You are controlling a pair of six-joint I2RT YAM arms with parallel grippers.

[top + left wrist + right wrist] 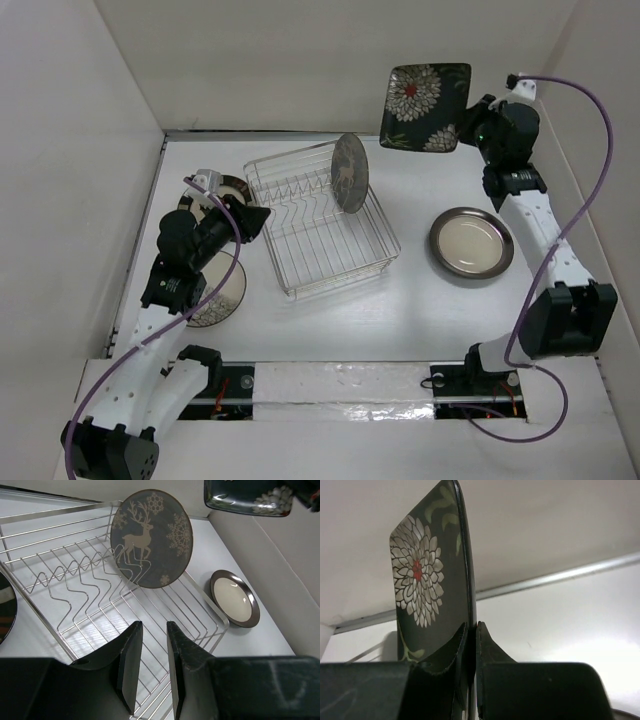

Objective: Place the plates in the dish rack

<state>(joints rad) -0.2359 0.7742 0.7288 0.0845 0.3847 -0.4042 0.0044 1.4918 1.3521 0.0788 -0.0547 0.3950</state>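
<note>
The silver wire dish rack (pixel 330 250) stands mid-table. A round dark plate with a white deer (pixel 349 172) stands upright in its far end; it also shows in the left wrist view (pixel 151 537). My right gripper (pixel 468 128) is shut on the edge of the square flower plate (pixel 425 105) and holds it in the air at the back right, its flowered face seen at a slant in the right wrist view (pixel 427 585). My left gripper (pixel 252 220) is open and empty at the rack's left side, its fingertips (pixel 134 630) above the rack wires (pixel 75 580).
A round plate with a cream centre and dark rim (pixel 472 243) lies flat on the table right of the rack. Two more such plates lie under my left arm, one behind it (pixel 232 188) and one nearer (pixel 222 298). White walls close in on three sides.
</note>
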